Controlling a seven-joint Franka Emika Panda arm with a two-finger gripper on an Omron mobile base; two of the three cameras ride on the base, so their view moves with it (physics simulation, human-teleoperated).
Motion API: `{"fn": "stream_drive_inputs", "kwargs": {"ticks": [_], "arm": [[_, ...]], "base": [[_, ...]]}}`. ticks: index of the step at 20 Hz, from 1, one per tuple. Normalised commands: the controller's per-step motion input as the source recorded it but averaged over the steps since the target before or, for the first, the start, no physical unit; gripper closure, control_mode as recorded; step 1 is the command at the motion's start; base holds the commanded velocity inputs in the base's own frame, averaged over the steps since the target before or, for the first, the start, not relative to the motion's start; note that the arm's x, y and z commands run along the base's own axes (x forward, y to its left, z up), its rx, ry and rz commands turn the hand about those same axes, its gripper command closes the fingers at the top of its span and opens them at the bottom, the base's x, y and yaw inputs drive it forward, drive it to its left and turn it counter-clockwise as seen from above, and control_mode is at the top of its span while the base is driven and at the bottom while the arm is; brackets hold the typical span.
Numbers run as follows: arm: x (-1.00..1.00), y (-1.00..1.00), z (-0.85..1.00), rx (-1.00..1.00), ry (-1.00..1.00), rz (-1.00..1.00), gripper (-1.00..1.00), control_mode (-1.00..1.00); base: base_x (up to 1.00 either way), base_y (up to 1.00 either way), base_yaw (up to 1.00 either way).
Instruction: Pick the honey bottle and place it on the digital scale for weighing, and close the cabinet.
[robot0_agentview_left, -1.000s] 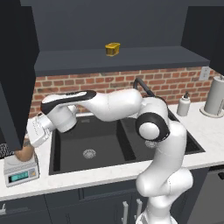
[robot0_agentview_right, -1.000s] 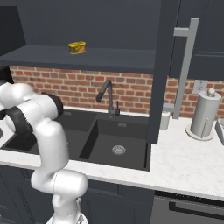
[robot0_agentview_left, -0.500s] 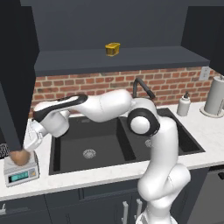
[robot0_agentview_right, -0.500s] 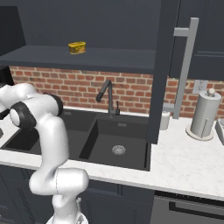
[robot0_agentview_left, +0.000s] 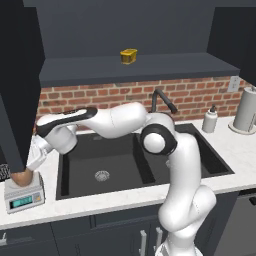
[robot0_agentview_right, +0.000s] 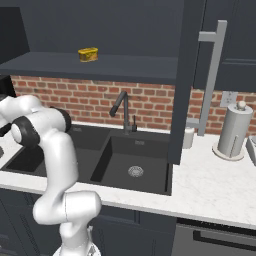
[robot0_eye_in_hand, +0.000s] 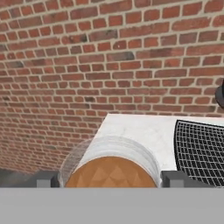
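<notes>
Pincer grips honey bottle over digital scale.

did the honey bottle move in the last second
Yes. In the left base view the honey bottle has gone left and down relative to the sink, and now sits on the scale, gripper around it.

The arm swung further left and lowered; the claw brought the honey bottle down onto the digital scale.
</notes>
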Motion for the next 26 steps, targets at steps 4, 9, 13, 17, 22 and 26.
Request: {"fn": "stream_drive_inputs", "kwargs": {"ticks": [4, 9, 13, 17, 22, 26], "arm": [[0.17, 0.29, -0.25, 0.0, -0.01, 0.0, 1.0, -1.0], [0.14, 0.28, -0.28, 0.0, -0.02, 0.0, 1.0, -1.0], [0.01, 0.04, -0.3, 0.0, -0.01, 0.0, 1.0, -1.0], [-0.01, 0.0, -0.14, 0.0, 0.0, 0.0, 1.0, -1.0], [-0.11, 0.0, -0.01, 0.0, 0.0, 0.0, 1.0, -1.0], [-0.2, 0.0, 0.0, 0.0, -0.04, 0.0, 1.0, -1.0]], "base": [[0.0, 0.0, 0.0], [0.0, 0.0, 0.0], [0.0, 0.0, 0.0], [0.0, 0.0, 0.0], [0.0, 0.0, 0.0], [0.0, 0.0, 0.0]]}}
